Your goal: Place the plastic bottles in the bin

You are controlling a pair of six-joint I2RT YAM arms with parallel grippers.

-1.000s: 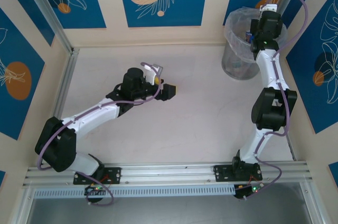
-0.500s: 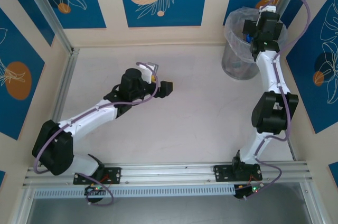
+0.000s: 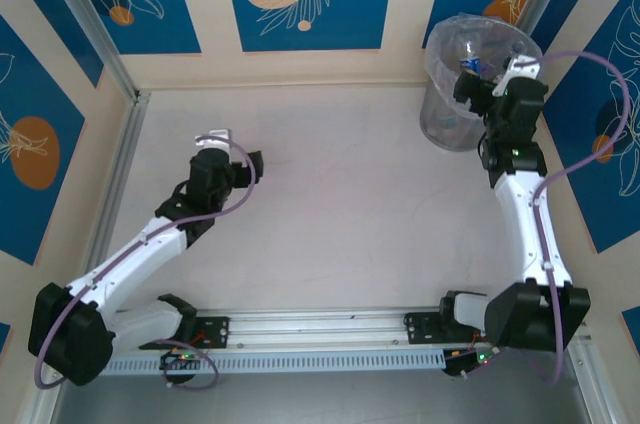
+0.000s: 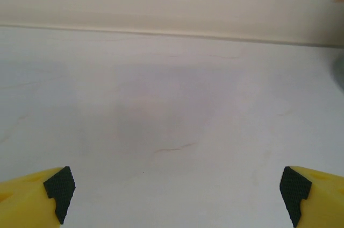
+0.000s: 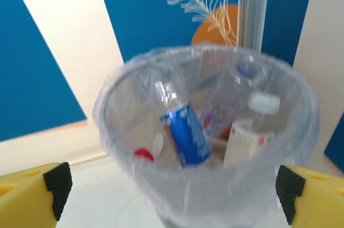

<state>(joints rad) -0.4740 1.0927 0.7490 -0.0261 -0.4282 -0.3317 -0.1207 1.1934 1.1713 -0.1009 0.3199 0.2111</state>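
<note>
1. Bin [image 3: 445, 122]: a round grey wastebasket at the upper right of the top view. It is lined with a clear, crinkled plastic bag. In the right wrist view the bag's film folds over the rim [image 5: 115, 101].
2. Plastic bottles [image 5: 185, 134]: these lie inside the bin, seen a little blurred from the right wrist.
   - One with a glossy blue label leans at centre.
   - One with a white label and white cap [image 5: 251, 134] stands to its right.
   - A red cap [image 5: 143, 154] shows at lower left.
   - A blue cap [image 5: 246, 70] sits at upper right, behind the film.
3. Right gripper [image 5: 173, 185]: yellow fingers with black ribbed pads [image 5: 58, 182] sit in the lower corners of my wrist view. The jaws are spread wide with nothing gripped. The bin and its bottles lie straight ahead, framed between the pads. From above, the gripper [image 3: 468, 89] overlaps the bin's right side, and I cannot tell whether it touches.
4. Left gripper [image 3: 250, 166]: at middle left of the top view, well apart from the bin. Its jaws are wide [image 4: 177, 187] and hold nothing.
5. Table [image 4: 172, 104]: pale, smooth and matt, with faint hairline marks.
</note>
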